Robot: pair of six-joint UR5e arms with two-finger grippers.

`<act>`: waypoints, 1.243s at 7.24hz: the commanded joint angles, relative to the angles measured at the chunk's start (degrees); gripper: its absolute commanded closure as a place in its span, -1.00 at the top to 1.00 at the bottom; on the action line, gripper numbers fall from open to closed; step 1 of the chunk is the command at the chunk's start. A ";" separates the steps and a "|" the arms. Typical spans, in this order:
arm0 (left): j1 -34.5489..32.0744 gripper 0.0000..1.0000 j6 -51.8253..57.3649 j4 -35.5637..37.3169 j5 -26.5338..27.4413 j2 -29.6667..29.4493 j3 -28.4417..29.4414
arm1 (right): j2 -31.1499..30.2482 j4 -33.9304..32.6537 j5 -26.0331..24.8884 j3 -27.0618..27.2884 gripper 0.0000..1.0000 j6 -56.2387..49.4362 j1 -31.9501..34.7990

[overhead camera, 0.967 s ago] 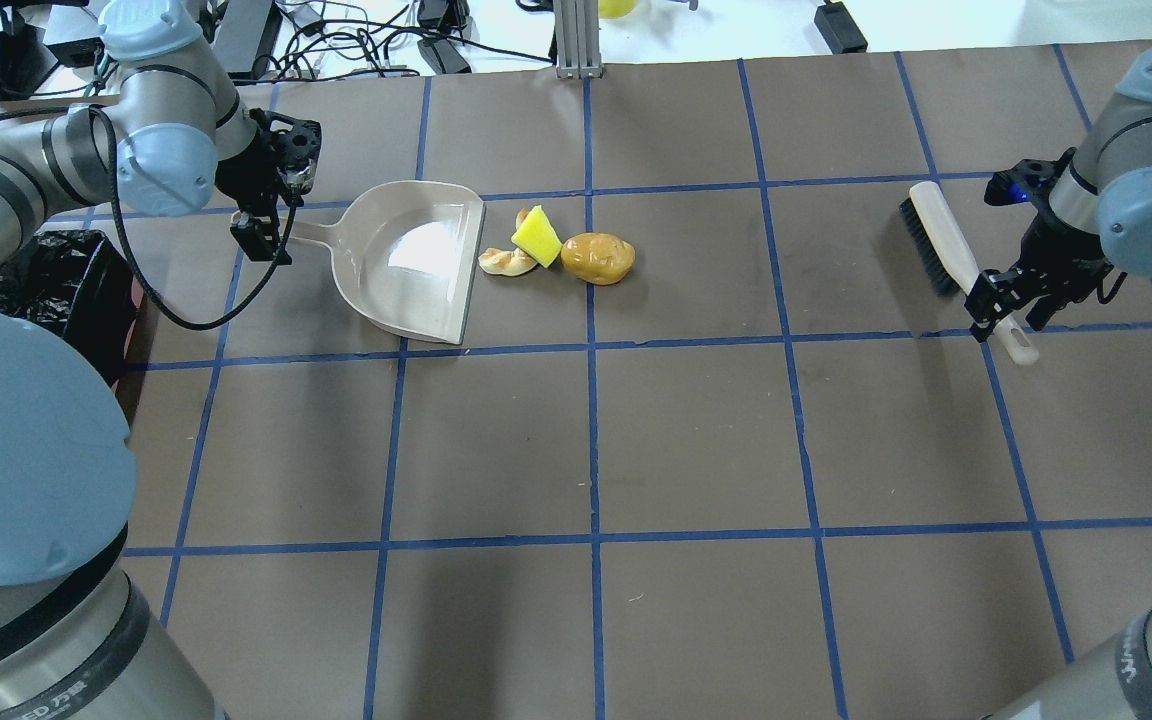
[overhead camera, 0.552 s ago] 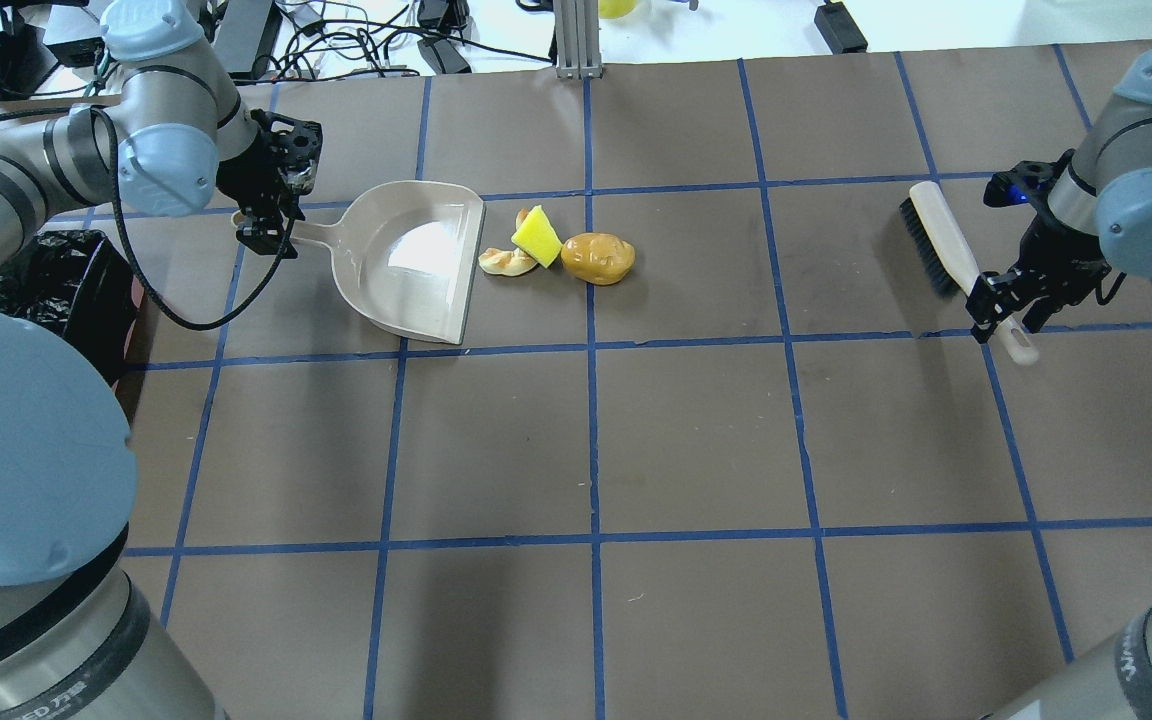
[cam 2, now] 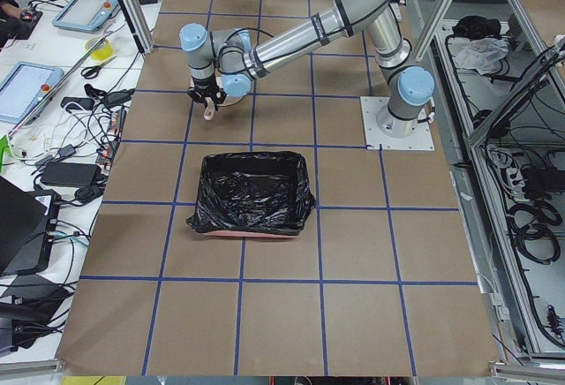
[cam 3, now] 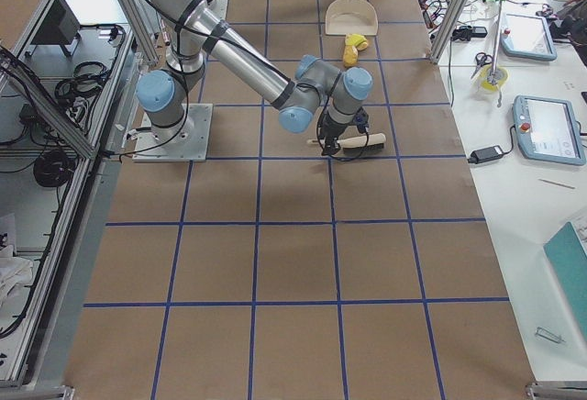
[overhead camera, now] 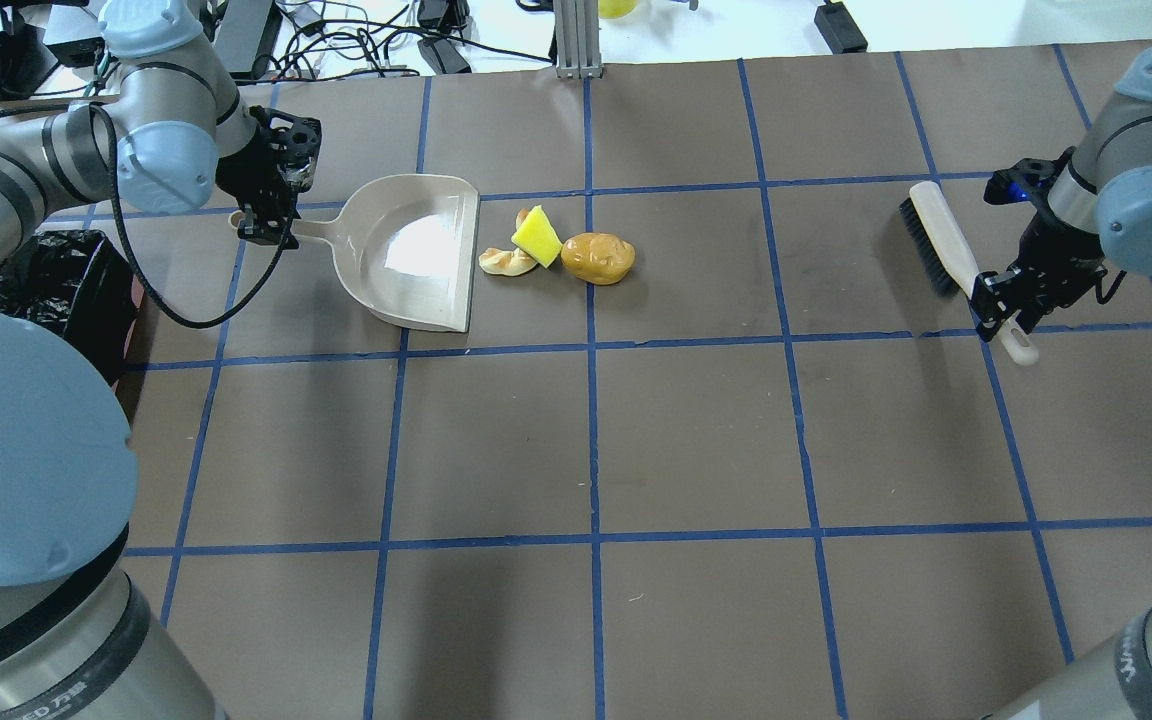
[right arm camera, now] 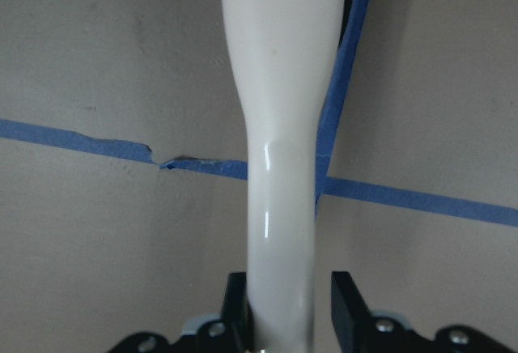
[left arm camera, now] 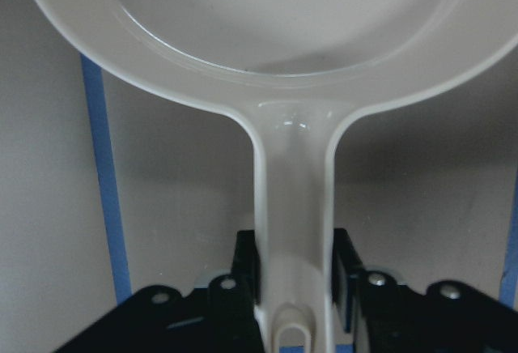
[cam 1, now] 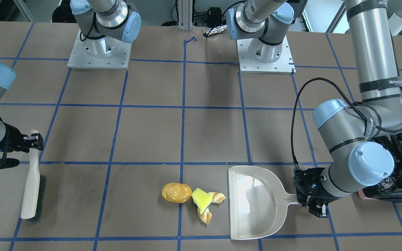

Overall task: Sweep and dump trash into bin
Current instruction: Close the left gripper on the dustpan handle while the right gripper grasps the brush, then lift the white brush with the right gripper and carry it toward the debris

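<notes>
The trash lies together on the table: a golden-brown potato lump [overhead camera: 597, 258], a yellow-green wedge [overhead camera: 536, 236] and tan bread pieces [overhead camera: 507, 262], just right of the mouth of a beige dustpan [overhead camera: 416, 255]. My left gripper [overhead camera: 261, 228] is shut on the dustpan's handle [left arm camera: 293, 207]. My right gripper [overhead camera: 1001, 305] is closing on the white handle [right arm camera: 279, 167] of a black-bristled brush [overhead camera: 941, 245] lying far right. The bin [overhead camera: 56, 290], lined with a black bag, stands on the left of the table behind my left arm.
Blue tape lines grid the brown table. Cables and power bricks [overhead camera: 356, 45] lie beyond the far edge, with a metal post [overhead camera: 576, 40] at the middle. The two arm bases [cam 1: 98, 48] stand on the robot's side of the table.
The left gripper has closed on the dustpan handle and the right is closing on the brush handle. The dustpan has shifted slightly away from me.
</notes>
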 commanded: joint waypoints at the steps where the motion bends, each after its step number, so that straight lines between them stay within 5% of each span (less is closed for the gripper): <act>1: -0.59 -1.00 -0.06 0.13 4.85 -0.03 0.26 | -0.13 0.32 -0.04 -0.23 -1.00 -0.58 0.00; 5: -1.04 -1.00 -0.67 -0.13 5.05 -0.12 0.26 | -2.67 1.46 0.14 -3.29 -1.00 0.73 2.27; 9: -1.65 -1.00 -1.29 -0.23 5.14 -0.12 0.26 | -3.29 4.18 4.32 -4.89 -1.00 17.90 13.68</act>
